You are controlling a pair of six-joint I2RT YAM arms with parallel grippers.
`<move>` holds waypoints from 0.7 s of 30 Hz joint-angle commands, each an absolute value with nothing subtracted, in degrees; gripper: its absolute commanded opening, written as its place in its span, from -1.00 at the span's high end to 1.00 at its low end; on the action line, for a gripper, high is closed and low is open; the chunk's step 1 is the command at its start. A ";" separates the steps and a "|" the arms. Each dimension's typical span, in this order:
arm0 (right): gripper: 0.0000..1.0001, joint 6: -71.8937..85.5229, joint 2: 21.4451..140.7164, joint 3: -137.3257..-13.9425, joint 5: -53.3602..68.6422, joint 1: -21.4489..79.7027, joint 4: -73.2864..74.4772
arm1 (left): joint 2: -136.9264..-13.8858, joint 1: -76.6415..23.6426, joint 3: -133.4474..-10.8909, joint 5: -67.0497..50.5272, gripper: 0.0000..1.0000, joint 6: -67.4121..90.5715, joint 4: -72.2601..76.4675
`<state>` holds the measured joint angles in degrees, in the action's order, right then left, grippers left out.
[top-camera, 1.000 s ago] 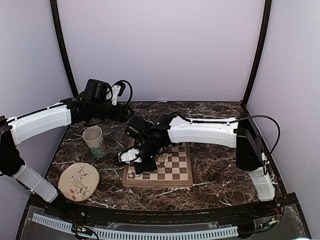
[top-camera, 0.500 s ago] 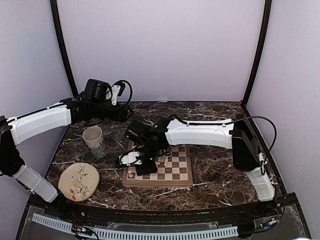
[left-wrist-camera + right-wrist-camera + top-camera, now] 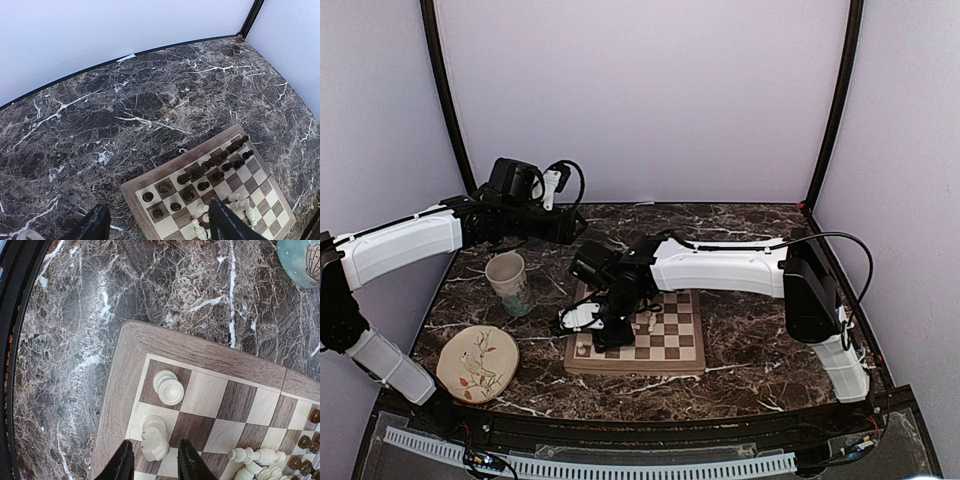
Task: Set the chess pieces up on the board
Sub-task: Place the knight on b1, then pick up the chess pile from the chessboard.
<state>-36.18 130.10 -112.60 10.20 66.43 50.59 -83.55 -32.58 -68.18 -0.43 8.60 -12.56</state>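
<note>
Top view: board (image 3: pixel 675 342) sits mid-table. Right gripper (image 3: pixel 608 338) is low over its near-left corner.
Left wrist: left gripper (image 3: pixel 159 205) is wide and empty. Dark pieces (image 3: pixel 210 167) stand in two rows along one edge, and white pieces (image 3: pixel 242 205) lie loose mid-board.
Right wrist: jaws are narrow and straddle the white knight (image 3: pixel 152 435), with slight gaps either side, so we judge it isn't gripped. White rook (image 3: pixel 169 387) stands on the corner square. We'd expect the pieces to be light, hard, smooth and tippy, so pinch mid-body.

Board (image 3: pixel 200 352) has dark brown and cream checks with a tan wood-grain border; chess pieces (image 3: pixel 170 388) are cream or dark brown. Table (image 3: pixel 150 100) is dark marble with white veins. Mug (image 3: pixel 508 275) is cream with teal print, plate (image 3: pixel 455 380) beige with a bird pattern.
</note>
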 commanded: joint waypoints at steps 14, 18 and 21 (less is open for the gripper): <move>0.34 -33.18 104.11 -91.19 11.56 55.74 46.41 | -84.34 -31.99 -67.92 -1.03 -0.37 3.68 -11.99; 0.35 -30.86 94.05 -79.15 14.45 49.50 40.00 | -87.94 -33.31 -71.36 -2.02 -0.28 3.12 -16.55; 0.35 -29.69 86.46 -70.48 16.93 45.29 35.34 | -90.89 -36.58 -75.24 -1.18 -0.24 1.94 -21.12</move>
